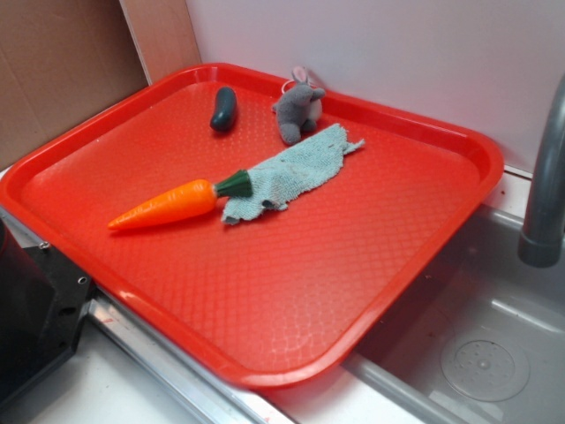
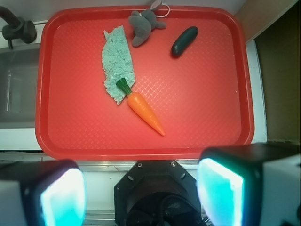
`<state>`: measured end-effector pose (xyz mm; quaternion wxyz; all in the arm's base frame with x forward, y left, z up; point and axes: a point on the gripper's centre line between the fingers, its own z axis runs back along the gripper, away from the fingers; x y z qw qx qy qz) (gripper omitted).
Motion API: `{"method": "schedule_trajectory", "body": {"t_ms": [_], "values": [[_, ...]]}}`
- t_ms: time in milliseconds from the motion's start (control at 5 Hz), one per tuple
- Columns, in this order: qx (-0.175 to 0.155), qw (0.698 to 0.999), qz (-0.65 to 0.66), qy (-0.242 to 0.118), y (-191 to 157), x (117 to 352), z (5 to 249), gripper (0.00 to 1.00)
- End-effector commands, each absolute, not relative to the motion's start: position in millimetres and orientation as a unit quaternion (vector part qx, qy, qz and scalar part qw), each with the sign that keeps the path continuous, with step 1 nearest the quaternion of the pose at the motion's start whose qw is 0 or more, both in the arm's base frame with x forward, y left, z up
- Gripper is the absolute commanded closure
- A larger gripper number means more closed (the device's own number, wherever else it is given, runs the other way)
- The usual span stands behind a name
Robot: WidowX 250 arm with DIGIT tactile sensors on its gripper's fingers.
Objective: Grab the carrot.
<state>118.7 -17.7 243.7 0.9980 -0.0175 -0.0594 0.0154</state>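
The orange carrot (image 1: 168, 205) lies flat on the red tray (image 1: 291, 291), its dark green stem cap touching a light blue cloth (image 1: 287, 173). From the wrist view the carrot (image 2: 145, 110) sits near the tray's middle, tip pointing toward the camera. My gripper (image 2: 141, 193) hovers high above the tray's near edge, well back from the carrot, and stands open with nothing between its fingers (image 2: 221, 190). The exterior view does not show the fingers.
A small dark green cucumber toy (image 1: 223, 108) and a grey plush mouse (image 1: 298, 108) lie at the tray's far side. A sink basin (image 1: 494, 353) with a grey faucet (image 1: 547, 177) is to the right. The robot base (image 1: 35, 309) sits at the tray's near-left edge.
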Motion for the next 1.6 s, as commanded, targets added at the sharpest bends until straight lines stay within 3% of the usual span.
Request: {"method": "schedule_trajectory", "body": {"t_ms": [0,600,1200,1400], "values": [[-0.018,0.998,0.015,-0.059,-18,119,244,0.00],[-0.002,0.990,-0.076,-0.116,-4,136,191,0.00],[0.008,0.985,-0.137,-0.102,-1,163,102,0.00],[0.028,0.983,-0.152,-0.095,-9,170,79,0.00]]}}
